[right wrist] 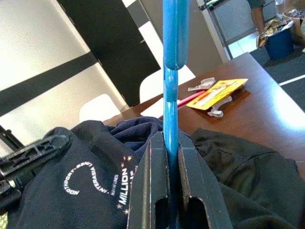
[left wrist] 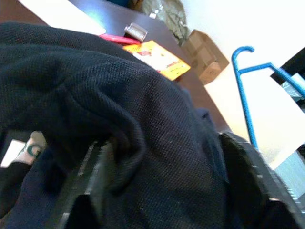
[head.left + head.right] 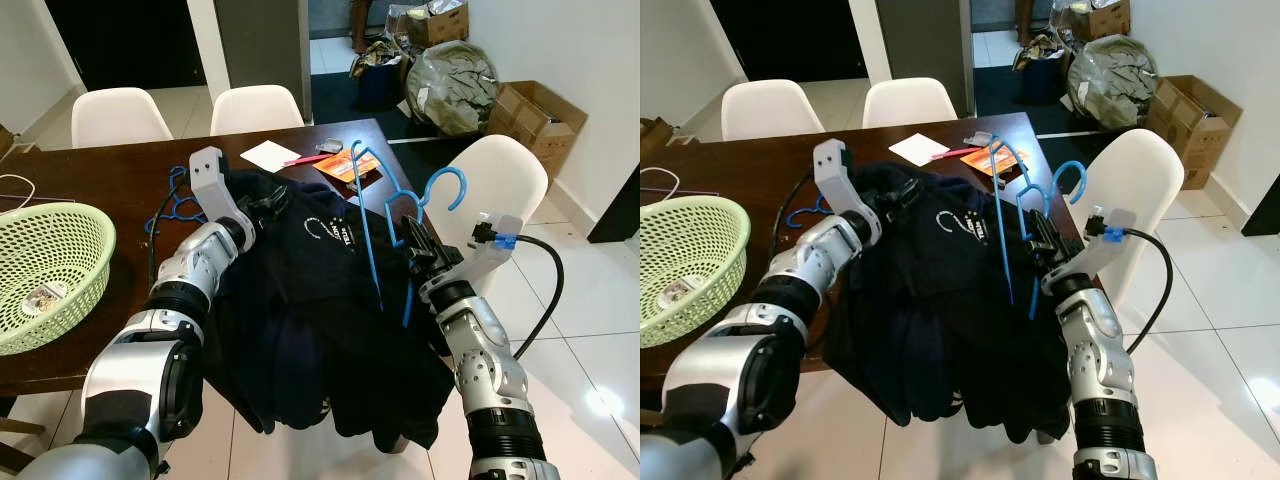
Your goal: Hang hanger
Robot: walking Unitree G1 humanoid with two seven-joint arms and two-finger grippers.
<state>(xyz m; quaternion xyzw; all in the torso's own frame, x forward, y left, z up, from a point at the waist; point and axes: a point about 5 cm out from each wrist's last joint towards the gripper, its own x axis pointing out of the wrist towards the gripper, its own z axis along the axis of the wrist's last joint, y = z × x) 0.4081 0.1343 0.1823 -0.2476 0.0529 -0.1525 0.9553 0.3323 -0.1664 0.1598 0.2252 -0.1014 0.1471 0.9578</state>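
- Two pincers at work over the edge of a dark brown wooden counter (image 3: 120, 185), with a heap of dark navy knit clothing (image 3: 310, 320) draped between them and spilling toward the white tiled floor (image 3: 590, 330).
- Right pincer (image 3: 412, 240) pressed tight on the thin bright blue plastic hanger (image 3: 400, 205), seen in the right wrist view as two black fingers (image 1: 151, 186) pinching the blue bar, hook curling upward above the cloth.
- Left pincer (image 3: 262, 205) buried in the navy fabric near a white printed logo; fingers apparently wide open around a fold, though cloth hides the tips, so cannot tell for sure.
- Second blue hanger (image 3: 178, 205) lying flat on the counter behind the left arm.
- Also on the counter: pale green plastic mesh basket (image 3: 45, 265), white paper sheet (image 3: 268, 155), orange packet (image 3: 345, 165).
- Risk, judged: narrow grip on a slim bar, likely to twist or slip under a tug from the heavy cloth.
- Risk, judged: loose bulk sliding off the counter edge and dragging everything down.
- Risk, judged: hook snagging a fold or the nearby white moulded chair (image 3: 500, 175) on the way to any rail.
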